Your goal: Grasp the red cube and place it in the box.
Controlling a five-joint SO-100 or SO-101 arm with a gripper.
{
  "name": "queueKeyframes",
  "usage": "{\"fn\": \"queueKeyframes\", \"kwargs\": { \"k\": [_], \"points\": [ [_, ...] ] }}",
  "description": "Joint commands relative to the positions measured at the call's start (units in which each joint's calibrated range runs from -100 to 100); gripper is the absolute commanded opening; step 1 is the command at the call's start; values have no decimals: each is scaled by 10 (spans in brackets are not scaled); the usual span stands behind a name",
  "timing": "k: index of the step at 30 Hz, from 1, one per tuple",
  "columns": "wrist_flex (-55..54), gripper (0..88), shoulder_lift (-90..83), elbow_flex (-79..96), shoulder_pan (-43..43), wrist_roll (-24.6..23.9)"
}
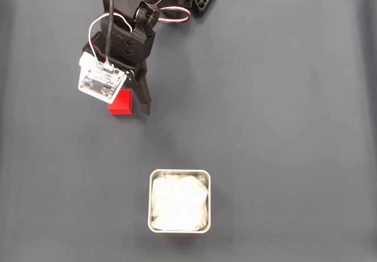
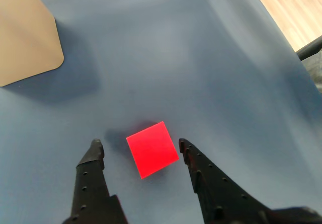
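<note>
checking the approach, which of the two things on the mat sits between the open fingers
The small red cube, framed by the gripper; the square pale metal tin sits apart, nearer the fixed view's bottom edge.

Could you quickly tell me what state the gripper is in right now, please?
Gripper: open, holding nothing; the small bright red cube sits between its fingertips.

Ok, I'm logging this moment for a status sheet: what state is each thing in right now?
end effector: open, jaws either side of the cube, not touching it
red cube: flat on the cloth, ungrasped
box: upright, open, white paper lining inside, no cube in it
</note>
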Motion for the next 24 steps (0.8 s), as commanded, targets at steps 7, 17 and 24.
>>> {"fn": "queueKeyframes", "kwargs": {
  "k": [7, 17, 24],
  "points": [
    [-1, 351, -3, -1, -10, -3],
    [19, 351, -21, 1, -25, -10],
    [23, 351, -28, 1, -33, -12]
  ]
}}
